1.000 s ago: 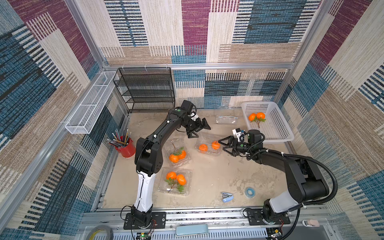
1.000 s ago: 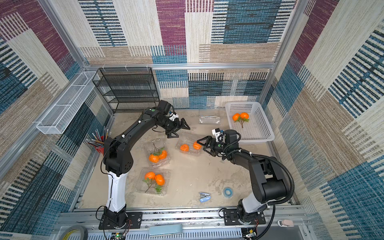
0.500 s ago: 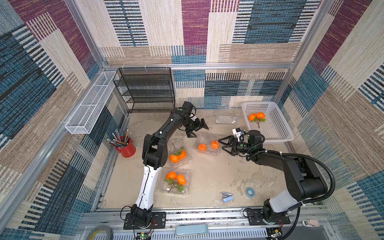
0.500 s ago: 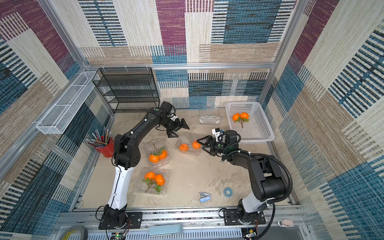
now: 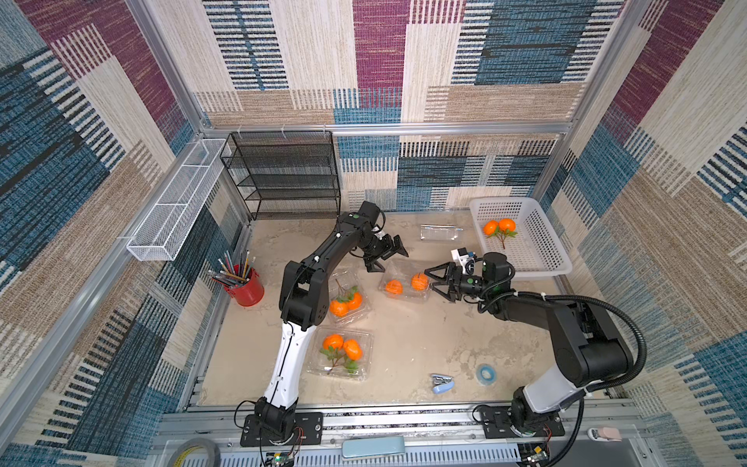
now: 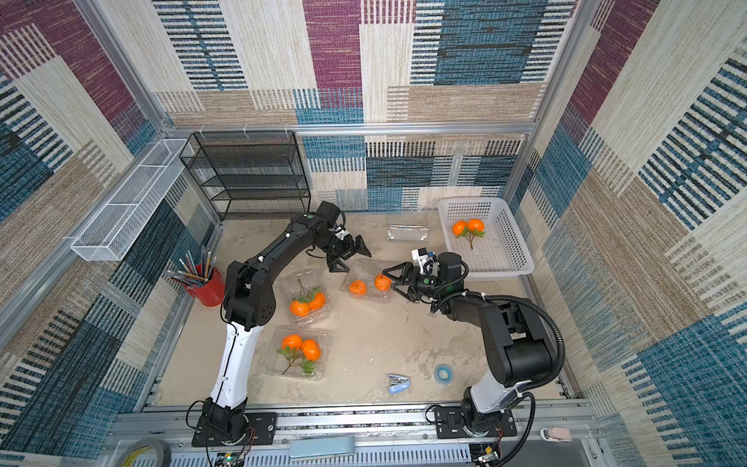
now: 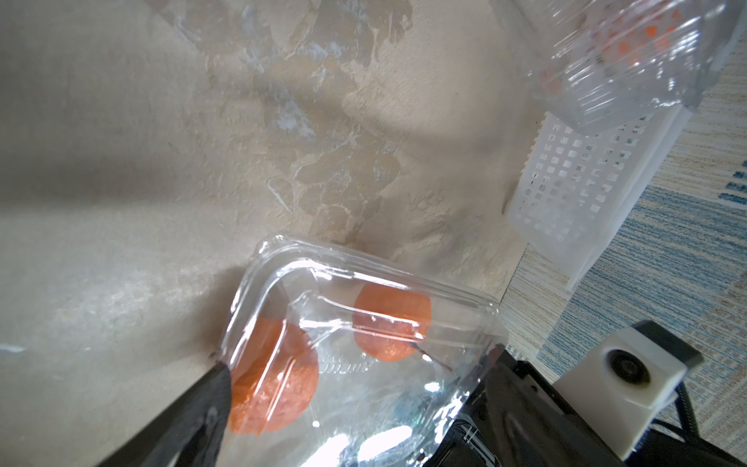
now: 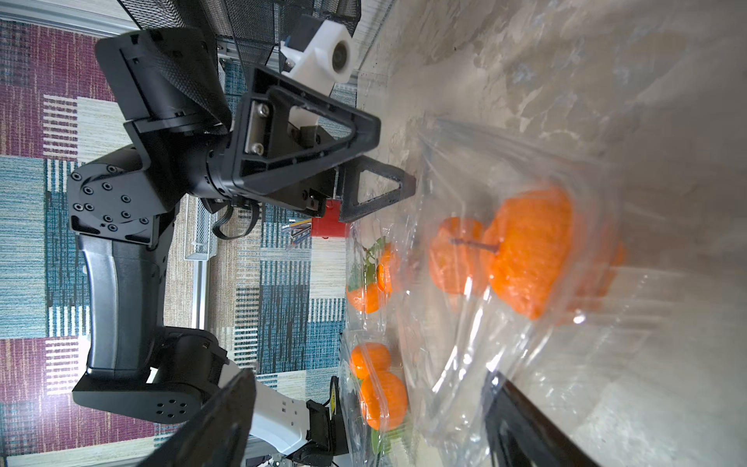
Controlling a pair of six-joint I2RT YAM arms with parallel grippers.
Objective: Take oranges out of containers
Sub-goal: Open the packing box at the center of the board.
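Two oranges point(image 5: 394, 287) point(image 5: 419, 282) lie in a clear container point(image 5: 404, 297) at mid-table. My right gripper point(image 5: 429, 279) is open, and its jaws straddle that container's right end beside the nearer orange point(image 8: 525, 250). At the container's far left corner my left gripper point(image 5: 386, 257) is open too, one finger point(image 8: 380, 194) touching the plastic edge. Its wrist view looks down through the clear lid point(image 7: 364, 291) onto both oranges. Two more containers point(image 5: 347, 313) point(image 5: 359, 370) to the left hold paired oranges point(image 5: 345, 303) point(image 5: 341, 347). An empty container point(image 5: 440, 233) lies at the back.
A white basket point(image 5: 541, 246) at the back right holds two oranges point(image 5: 499, 227) on a stem. A red pencil cup point(image 5: 244, 285) stands at the left, with a black mesh shelf point(image 5: 283, 178) behind it. A stapler point(image 5: 441, 383) and a tape roll point(image 5: 485, 374) lie at the front.
My left gripper has shifted a little toward the middle container's corner. The right gripper has edged closer to the nearer orange, and its jaws have narrowed slightly.
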